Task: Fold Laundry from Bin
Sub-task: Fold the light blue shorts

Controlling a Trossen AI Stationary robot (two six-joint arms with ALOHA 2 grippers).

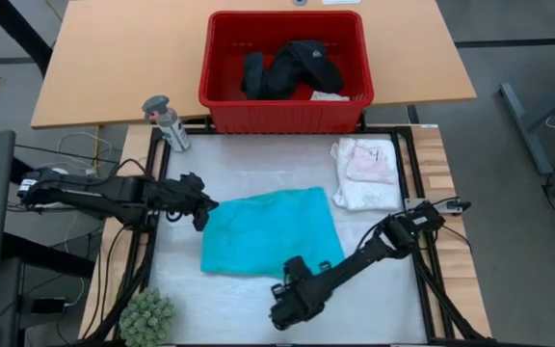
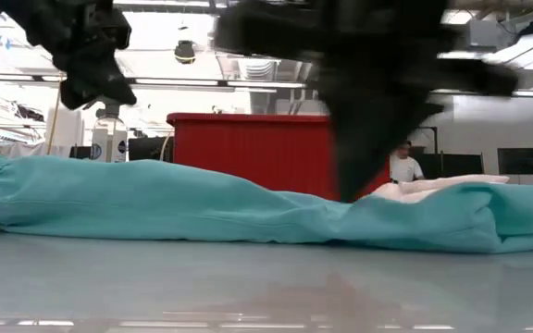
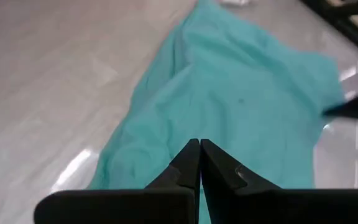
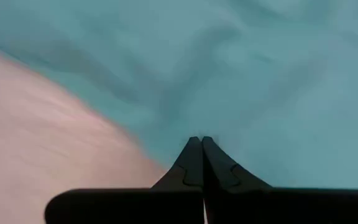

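The turquoise shirt [image 1: 268,231] lies folded flat on the white table top, and it also shows in the low view [image 2: 202,208]. My left gripper [image 1: 200,214] is shut and hovers over the shirt's left edge [image 3: 166,124], clear of it in the low view [image 2: 95,79]. My right gripper [image 1: 295,265] is shut at the shirt's near edge [image 4: 241,93], pointing down. The red bin [image 1: 285,72] stands at the far side and holds black clothing [image 1: 292,66]. A white and pale pink pile [image 1: 366,173] lies at the far right. My right gripper's shut fingertips [image 2: 357,190] come down from above onto the shirt near its near edge. The tips show at the shirt's top edge in the low view. I cannot tell whether they touch the cloth. The shirt lies flat on the table.
A spray bottle [image 1: 167,120] stands at the far left by the bin. A green spiky ball [image 1: 147,316] sits at the near left corner. A dark frame [image 1: 417,193] borders the table top. A person [image 2: 402,162] stands in the room behind.
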